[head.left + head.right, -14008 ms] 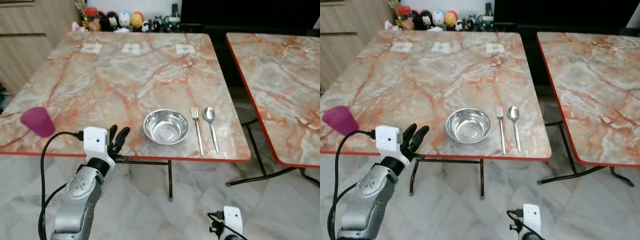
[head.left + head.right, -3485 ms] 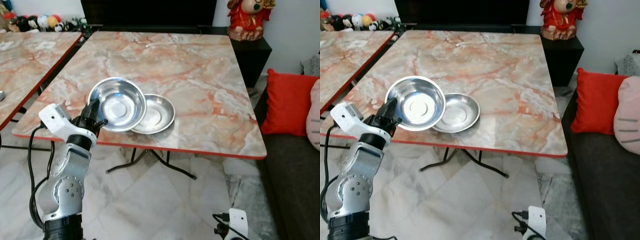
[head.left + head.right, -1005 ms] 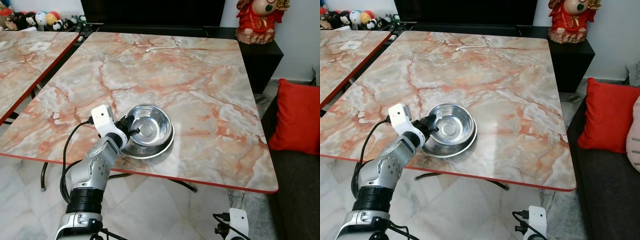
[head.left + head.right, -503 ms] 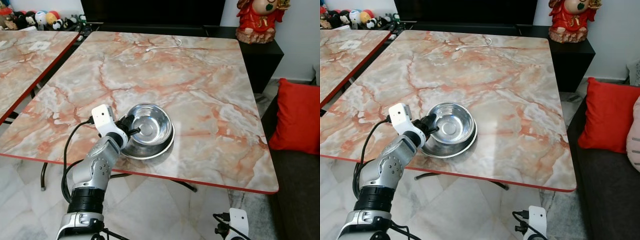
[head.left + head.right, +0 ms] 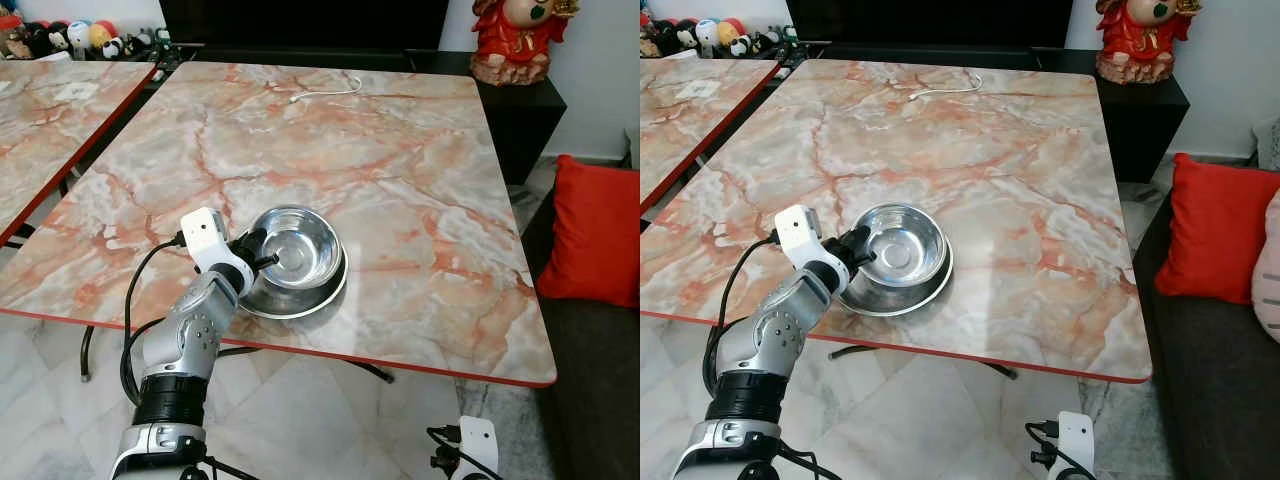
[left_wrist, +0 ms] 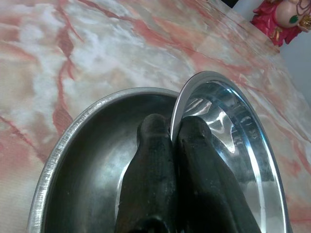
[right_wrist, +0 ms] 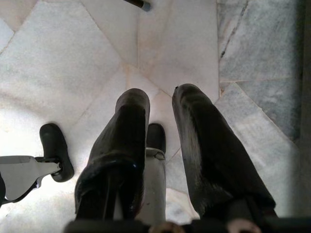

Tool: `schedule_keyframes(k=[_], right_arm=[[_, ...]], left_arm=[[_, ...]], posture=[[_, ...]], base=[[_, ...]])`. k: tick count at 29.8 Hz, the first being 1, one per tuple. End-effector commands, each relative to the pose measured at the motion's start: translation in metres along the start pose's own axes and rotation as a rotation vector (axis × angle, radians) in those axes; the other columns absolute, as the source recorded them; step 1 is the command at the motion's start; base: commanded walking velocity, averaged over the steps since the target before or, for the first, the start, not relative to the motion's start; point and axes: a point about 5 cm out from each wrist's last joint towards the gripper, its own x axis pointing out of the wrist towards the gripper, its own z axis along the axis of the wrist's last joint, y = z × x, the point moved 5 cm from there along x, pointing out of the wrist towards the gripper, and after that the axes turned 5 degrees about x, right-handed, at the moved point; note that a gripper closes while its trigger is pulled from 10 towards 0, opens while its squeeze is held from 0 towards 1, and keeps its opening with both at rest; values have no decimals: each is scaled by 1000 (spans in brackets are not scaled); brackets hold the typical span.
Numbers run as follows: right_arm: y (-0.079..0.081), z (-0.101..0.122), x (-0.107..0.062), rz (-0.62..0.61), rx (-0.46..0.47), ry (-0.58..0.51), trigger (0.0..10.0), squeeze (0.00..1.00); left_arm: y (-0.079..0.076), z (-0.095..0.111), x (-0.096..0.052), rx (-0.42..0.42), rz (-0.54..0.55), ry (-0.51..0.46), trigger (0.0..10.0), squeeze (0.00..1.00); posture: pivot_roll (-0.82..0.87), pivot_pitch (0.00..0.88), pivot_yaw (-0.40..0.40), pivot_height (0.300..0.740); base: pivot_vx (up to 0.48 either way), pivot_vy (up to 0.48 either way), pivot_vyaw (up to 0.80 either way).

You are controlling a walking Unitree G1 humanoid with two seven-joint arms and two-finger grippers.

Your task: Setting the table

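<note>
A steel bowl (image 5: 298,250) sits nested in a wider, shallow steel bowl (image 5: 300,300) on the marble table (image 5: 420,200), near its front edge. My left gripper (image 5: 255,250) is shut on the upper bowl's left rim. In the left wrist view the two black fingers (image 6: 150,145) pinch that thin rim (image 6: 171,121), one inside the upper bowl (image 6: 228,126) and one outside it, over the lower bowl (image 6: 92,141). My right gripper (image 7: 163,104) hangs open above the floor tiles with nothing between its fingers.
A white cable (image 5: 325,92) lies at the table's far side. A second marble table (image 5: 40,120) stands to the left across a narrow gap. A red cushion (image 5: 595,230) on a dark sofa is at the right, and a red figurine (image 5: 515,40) stands on a black cabinet behind.
About 3.5 s ago my left gripper held the bowl tilted up above the other one; now it rests inside it. Over the last second almost nothing has moved.
</note>
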Motion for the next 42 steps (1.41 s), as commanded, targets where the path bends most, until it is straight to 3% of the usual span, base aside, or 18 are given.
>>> schedule_keyframes(k=[1, 2, 3, 9, 11, 14, 15, 16, 28, 31, 42], right_arm=[[-1, -5, -1, -4, 4, 11, 10000, 0], [-1, -6, -1, -4, 3, 12, 10000, 0], [-1, -6, -1, -4, 3, 13, 10000, 0], [1, -8, -1, -4, 4, 16, 10000, 0], [1, -8, -1, -4, 4, 17, 10000, 0], [0, -8, -1, -4, 5, 18, 10000, 0], [0, -8, -1, -4, 5, 17, 10000, 0], [0, -7, -1, -4, 5, 17, 10000, 0], [-2, -5, -1, -4, 3, 14, 10000, 0], [-1, -4, -1, -3, 3, 10, 10000, 0], [0, -3, 0, 1, -1, 7, 10000, 0]], left_arm=[[7, -1, -1, 29, 29, 14, 10000, 424], [6, -1, -1, 29, 29, 15, 10000, 675], [6, -1, -1, 29, 29, 15, 10000, 675], [5, -2, -1, 24, 29, 23, 10000, 596], [5, -3, -1, 25, 29, 28, 10000, 259], [5, -4, -1, 29, 30, 32, 10000, 263], [5, -4, -1, 29, 29, 34, 10000, 173], [4, -5, -1, 30, 26, 36, 10000, 0], [0, 0, -3, 67, 4, 44, 10000, 0], [4, 7, -5, 183, 21, 29, 10000, 0], [0, 15, -13, 375, -8, 30, 10000, 0]], posture=[[30, 116, 15, 740], [30, 117, 16, 740], [30, 117, 16, 740], [29, 117, 15, 740], [30, 117, 15, 740], [30, 117, 15, 740], [31, 118, 15, 740], [32, 117, 14, 740], [32, 116, 14, 740], [32, 116, 15, 740], [39, 113, 13, 740]], base=[[0, 0, 0], [0, 0, 0], [0, 0, 0], [0, 0, 0], [0, 0, 0], [0, 0, 0], [0, 0, 0], [0, 0, 0], [0, 0, 0], [0, 0, 0], [0, 0, 0]])
